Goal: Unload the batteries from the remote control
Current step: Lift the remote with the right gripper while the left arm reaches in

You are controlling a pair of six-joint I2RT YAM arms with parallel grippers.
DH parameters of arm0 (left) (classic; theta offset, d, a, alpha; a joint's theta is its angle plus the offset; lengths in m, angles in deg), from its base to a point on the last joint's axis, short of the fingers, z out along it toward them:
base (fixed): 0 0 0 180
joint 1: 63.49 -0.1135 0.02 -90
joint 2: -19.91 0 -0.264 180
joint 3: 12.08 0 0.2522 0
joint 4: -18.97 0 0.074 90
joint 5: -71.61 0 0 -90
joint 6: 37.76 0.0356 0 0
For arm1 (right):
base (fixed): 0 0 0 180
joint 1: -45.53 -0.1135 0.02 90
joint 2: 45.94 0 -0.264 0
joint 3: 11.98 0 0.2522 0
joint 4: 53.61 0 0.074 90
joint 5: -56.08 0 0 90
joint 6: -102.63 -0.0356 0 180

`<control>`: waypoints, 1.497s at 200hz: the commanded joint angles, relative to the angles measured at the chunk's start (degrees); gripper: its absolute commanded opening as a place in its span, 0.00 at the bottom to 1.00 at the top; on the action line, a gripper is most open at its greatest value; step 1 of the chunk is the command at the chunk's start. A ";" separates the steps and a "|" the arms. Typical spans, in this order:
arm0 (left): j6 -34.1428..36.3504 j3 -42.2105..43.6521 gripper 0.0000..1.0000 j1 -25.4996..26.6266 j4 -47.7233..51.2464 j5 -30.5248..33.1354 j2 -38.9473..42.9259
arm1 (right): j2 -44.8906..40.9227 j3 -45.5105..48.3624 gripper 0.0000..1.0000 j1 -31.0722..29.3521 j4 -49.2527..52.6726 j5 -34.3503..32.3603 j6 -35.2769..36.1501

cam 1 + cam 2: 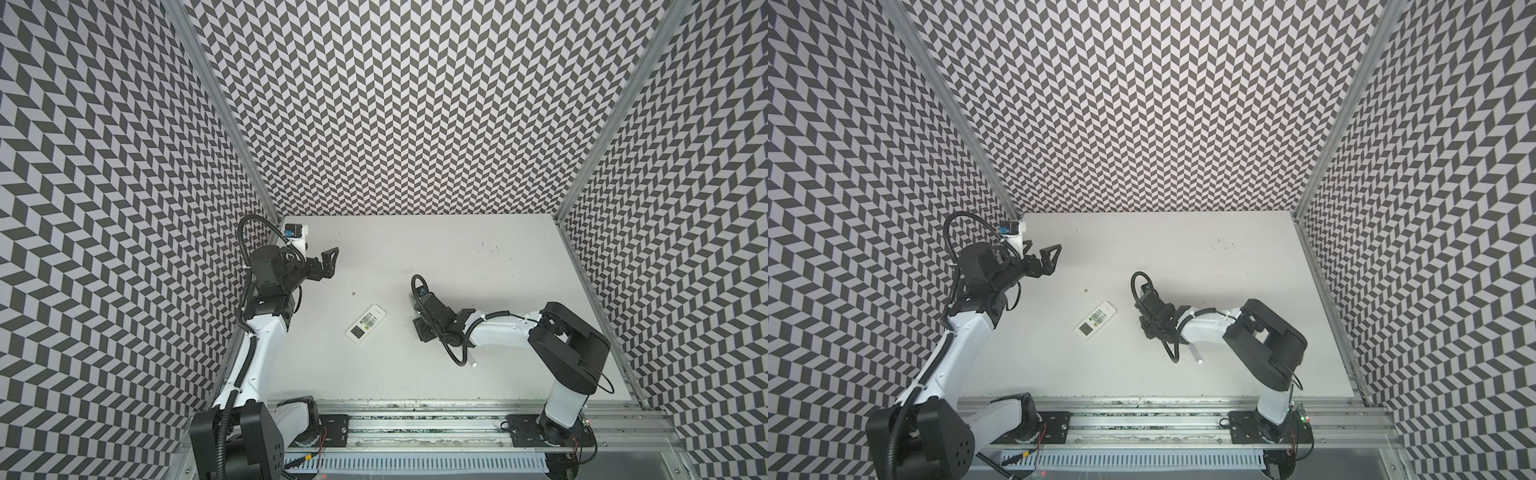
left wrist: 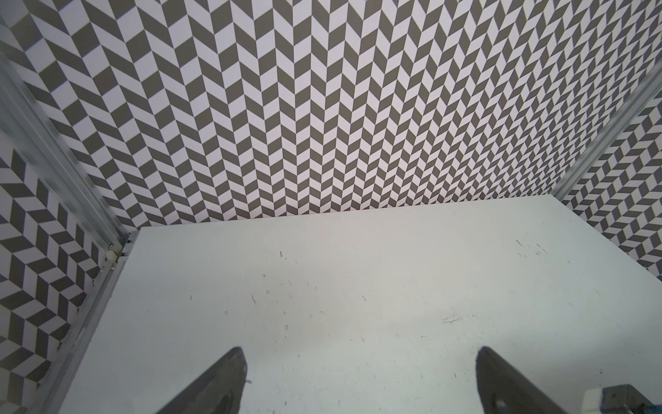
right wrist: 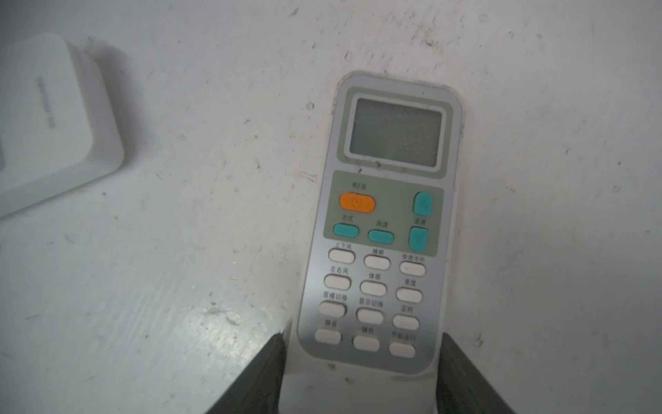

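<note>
Silver-faced remote [image 3: 383, 229], button end clamped in right pincer [image 3: 363, 338]; left pincer [image 2: 361, 351] gapes idle. Hold square, flip to reach its back.

End of grey remote [image 3: 379, 251] and half of white remote [image 3: 46, 118] beyond right wrist view's edge.

Both top views look steeply down from high above the front edge, facing the chevron-patterned back wall [image 1: 415, 104] and sharing the whole white tabletop [image 1: 457, 249]; the left wrist view skims low across it towards that wall; the right wrist view hangs close over a silver-faced remote control [image 3: 379, 251], a white boxy remote [image 3: 53, 118] at its edge.
</note>
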 commanded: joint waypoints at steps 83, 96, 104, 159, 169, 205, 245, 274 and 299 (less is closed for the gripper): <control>15.72 -4.70 1.00 0.62 9.68 -5.94 2.02 | -9.32 3.06 0.45 5.18 -11.12 2.58 9.59; 17.98 -6.46 1.00 1.42 12.45 -6.40 1.69 | -12.15 3.77 0.44 6.25 -12.72 5.05 10.85; 19.55 -8.00 1.00 1.91 14.58 -6.64 1.24 | -14.04 3.83 0.44 6.63 -12.87 6.32 11.63; 39.04 -21.75 1.00 9.10 29.88 -6.82 -2.79 | -29.27 12.05 0.44 6.67 -23.38 19.34 20.34; 43.11 -23.82 1.00 10.43 31.82 -7.00 -3.64 | -31.22 12.78 0.43 6.66 -23.47 21.26 21.67; 61.14 -27.62 1.00 14.54 37.94 -8.55 -6.44 | -37.21 17.60 0.42 6.62 -29.23 25.64 24.96; 82.97 -32.14 1.00 16.31 47.52 -11.99 -8.57 | -39.46 18.68 0.42 6.66 -30.51 32.92 27.58; 102.52 -32.65 1.00 18.26 56.18 -11.26 -5.87 | -38.57 18.95 0.42 6.71 -30.98 37.69 29.08; 114.62 -30.45 1.00 19.98 58.32 -11.27 -1.97 | -36.97 18.81 0.42 6.66 -31.38 42.59 30.69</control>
